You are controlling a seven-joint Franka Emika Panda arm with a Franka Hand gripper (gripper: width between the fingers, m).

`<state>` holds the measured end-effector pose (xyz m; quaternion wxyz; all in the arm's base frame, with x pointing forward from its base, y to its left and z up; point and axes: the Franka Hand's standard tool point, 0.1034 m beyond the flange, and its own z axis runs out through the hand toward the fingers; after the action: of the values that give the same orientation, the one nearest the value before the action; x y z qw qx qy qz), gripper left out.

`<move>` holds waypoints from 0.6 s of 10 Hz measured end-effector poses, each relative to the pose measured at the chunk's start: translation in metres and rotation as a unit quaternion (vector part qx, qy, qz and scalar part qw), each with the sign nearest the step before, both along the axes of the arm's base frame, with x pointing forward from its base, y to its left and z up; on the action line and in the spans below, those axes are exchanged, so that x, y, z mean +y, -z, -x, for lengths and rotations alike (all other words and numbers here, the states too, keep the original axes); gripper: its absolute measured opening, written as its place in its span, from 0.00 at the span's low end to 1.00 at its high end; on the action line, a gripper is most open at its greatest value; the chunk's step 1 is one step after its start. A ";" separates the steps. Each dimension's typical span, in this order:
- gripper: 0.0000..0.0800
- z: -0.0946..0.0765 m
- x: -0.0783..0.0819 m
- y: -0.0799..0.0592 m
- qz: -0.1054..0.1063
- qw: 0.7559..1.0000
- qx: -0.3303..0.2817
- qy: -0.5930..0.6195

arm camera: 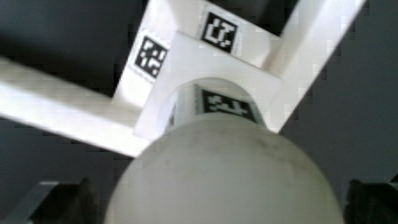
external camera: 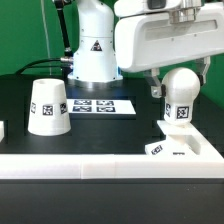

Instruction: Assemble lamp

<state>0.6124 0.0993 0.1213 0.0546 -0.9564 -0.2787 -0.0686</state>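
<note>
The 2 dark fingers (external camera: 156,88) of the gripper (external camera: 180,86) stand on either side of the bulb's round head, 1 toward the exterior view's left and 1 toward its right. In the wrist view they are only dim shapes (arm camera: 64,196) at the picture's corners beside the dome. I cannot tell whether they press the plastic or stand just clear of it.

The bulb (external camera: 181,98) is upright, with 1 square tag facing the exterior camera on its cylinder. Its foot meets the flat square base (external camera: 188,149); whether it is seated there or only touching is not clear. In the wrist view the bulb (arm camera: 222,165) fills the middle, with the base (arm camera: 192,45) and 2 of its tags beyond.

The base lies against the white rail (external camera: 90,166) at the front of the black table (external camera: 130,128). Well apart, toward the exterior view's left, the shade (external camera: 48,106) stands on its wide end. Between them and farther back lies the marker board (external camera: 100,105), with the white pedestal (external camera: 95,45) behind it.
</note>
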 end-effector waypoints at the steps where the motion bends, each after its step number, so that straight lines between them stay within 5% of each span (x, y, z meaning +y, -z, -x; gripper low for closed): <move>1: 0.87 0.000 0.002 0.000 0.012 0.998 -0.010 -0.061; 6: 0.87 0.003 0.007 0.002 0.065 0.953 -0.026 -0.294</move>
<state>0.6096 0.1061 0.1195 0.0032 -0.8314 -0.5528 -0.0566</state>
